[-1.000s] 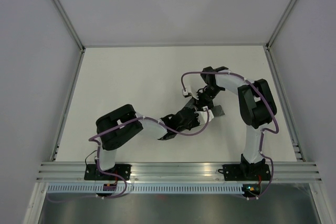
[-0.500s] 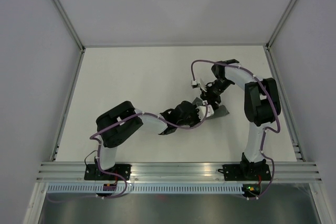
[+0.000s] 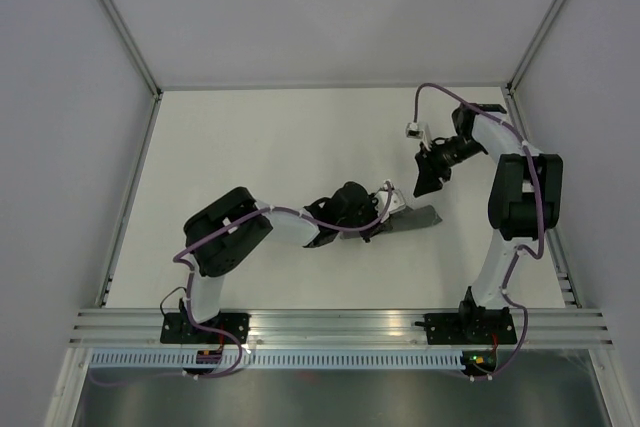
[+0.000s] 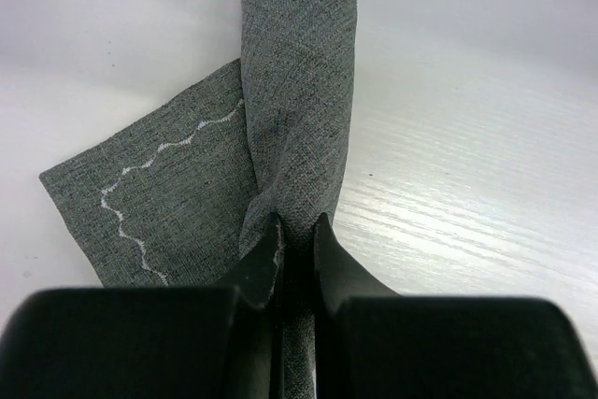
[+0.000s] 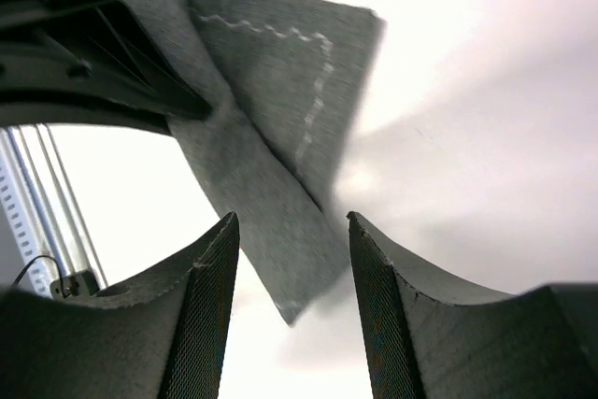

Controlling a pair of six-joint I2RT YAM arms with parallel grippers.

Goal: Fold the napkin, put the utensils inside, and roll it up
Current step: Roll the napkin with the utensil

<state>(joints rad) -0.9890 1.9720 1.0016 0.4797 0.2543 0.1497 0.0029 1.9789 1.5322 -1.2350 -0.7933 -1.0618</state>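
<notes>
The dark grey napkin (image 3: 415, 217) lies rolled and bunched near the middle right of the table. In the left wrist view the napkin (image 4: 299, 100) shows a wavy light stitched line along its hem. My left gripper (image 3: 383, 213) is shut on the napkin's middle, with the cloth pinched between its fingers (image 4: 262, 263). My right gripper (image 3: 424, 185) is open and empty, held above and to the right of the napkin. In the right wrist view the napkin (image 5: 271, 137) lies beyond the open fingers (image 5: 210, 306). No utensils are in view.
The white table (image 3: 250, 157) is bounded by a metal frame rail (image 3: 340, 322) at the near edge and grey walls on the other sides. The left arm (image 3: 225, 242) stretches across the table's middle.
My right gripper has pulled back from the napkin, up and to the right toward the far right corner. My left gripper still holds the napkin, which now lies stretched longer to the right.
</notes>
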